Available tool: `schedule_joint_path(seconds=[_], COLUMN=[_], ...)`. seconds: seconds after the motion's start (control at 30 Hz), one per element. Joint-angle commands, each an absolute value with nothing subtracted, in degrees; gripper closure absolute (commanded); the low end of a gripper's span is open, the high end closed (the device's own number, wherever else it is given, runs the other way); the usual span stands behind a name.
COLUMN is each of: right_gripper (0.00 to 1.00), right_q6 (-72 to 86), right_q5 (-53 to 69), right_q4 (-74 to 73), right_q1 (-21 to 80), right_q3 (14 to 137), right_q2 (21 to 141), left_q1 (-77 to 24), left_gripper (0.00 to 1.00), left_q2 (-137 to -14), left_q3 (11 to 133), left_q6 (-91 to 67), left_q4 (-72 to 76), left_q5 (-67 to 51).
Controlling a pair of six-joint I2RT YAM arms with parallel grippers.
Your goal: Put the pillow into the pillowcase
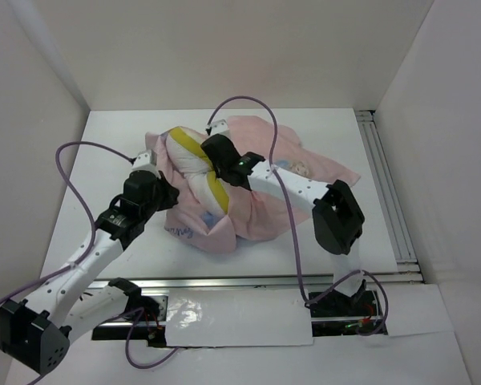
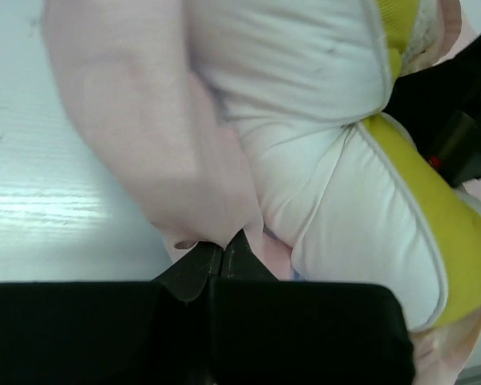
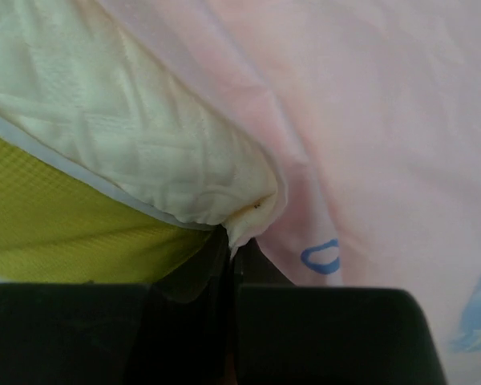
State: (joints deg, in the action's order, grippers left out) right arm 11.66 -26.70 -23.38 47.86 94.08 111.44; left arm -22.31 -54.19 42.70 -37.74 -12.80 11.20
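The left tool (image 2: 224,245) is clenched on a pink fold of the pillowcase (image 1: 305,164) at the bundle's left side; the pillow (image 1: 194,160), white with a yellow band, lies bunched on that pink cloth in the middle of the surface (image 1: 112,136). The right tool (image 3: 231,241) is clamped on the pillow's white edge; pink cloth lies just beside it.

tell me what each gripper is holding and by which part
The left gripper pinches a pink fold of the pillowcase; the right gripper pinches the pillow at its white seamed edge.
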Motion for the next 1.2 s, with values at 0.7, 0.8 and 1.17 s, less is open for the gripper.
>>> schedule_joint_path(seconds=[0.7, 0.8, 1.17], right_gripper=[0.29, 0.29, 0.29], right_q6=[-1.2, -1.2, -7.4], right_q5=[22.1, 24.7, 19.3], right_q4=[-11.9, -13.5, -20.4], right_q1=[47.0, 47.0, 52.9], right_q3=[88.7, 91.4, 96.8], right_q2=[95.3, 96.5, 99.9], left_q1=[-21.3, -21.3, -21.3], left_gripper=[1.00, 1.00, 1.00], left_q2=[-55.1, -55.1, -55.1], left_q3=[41.1, 41.1, 41.1], left_q6=[-40.3, -40.9, -42.0], left_q4=[-6.9, -6.9, -6.9], left_q5=[10.1, 10.1, 9.6])
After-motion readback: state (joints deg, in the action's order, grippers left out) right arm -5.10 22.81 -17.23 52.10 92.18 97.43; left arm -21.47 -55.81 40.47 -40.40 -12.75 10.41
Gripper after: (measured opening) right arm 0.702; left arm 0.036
